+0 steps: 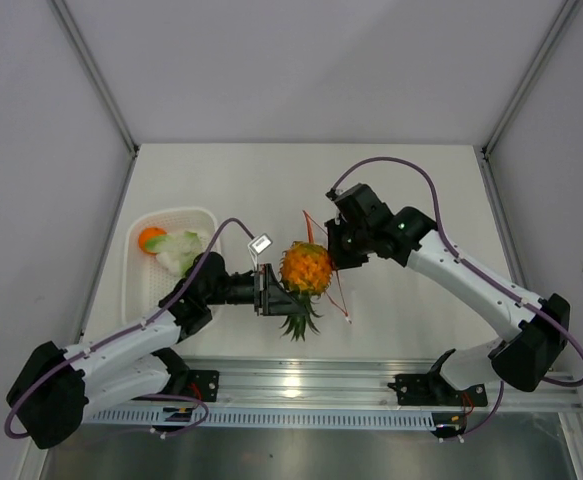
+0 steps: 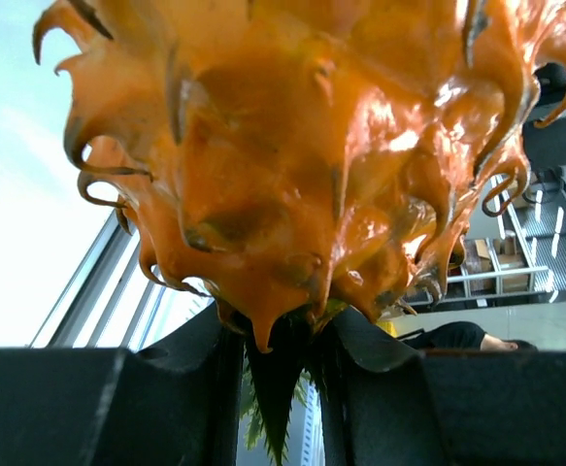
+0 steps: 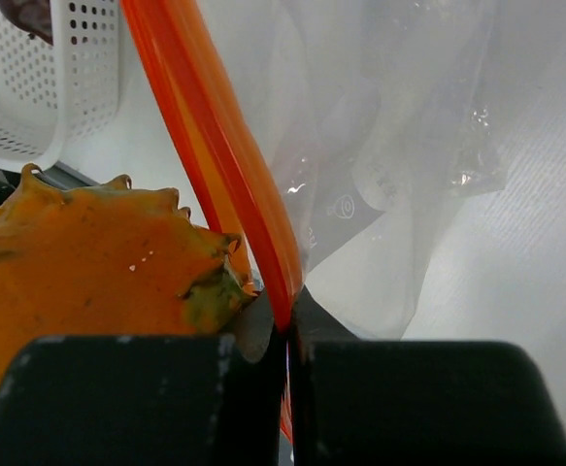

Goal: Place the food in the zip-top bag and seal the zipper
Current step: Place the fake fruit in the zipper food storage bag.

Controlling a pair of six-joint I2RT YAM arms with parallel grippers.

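My left gripper is shut on the green leaves of the orange pineapple and holds it at mid-table; in the left wrist view the pineapple fills the frame above the leaves. My right gripper is shut on the red-orange zipper of the clear zip-top bag, right beside the pineapple. The zipper strip shows thin in the top view. A round orange fruit and a pale leafy vegetable lie in the basket.
A white mesh basket stands at the left of the table; its corner shows in the right wrist view with a dark piece inside. Metal rails run along the near edge. Grey walls enclose the table.
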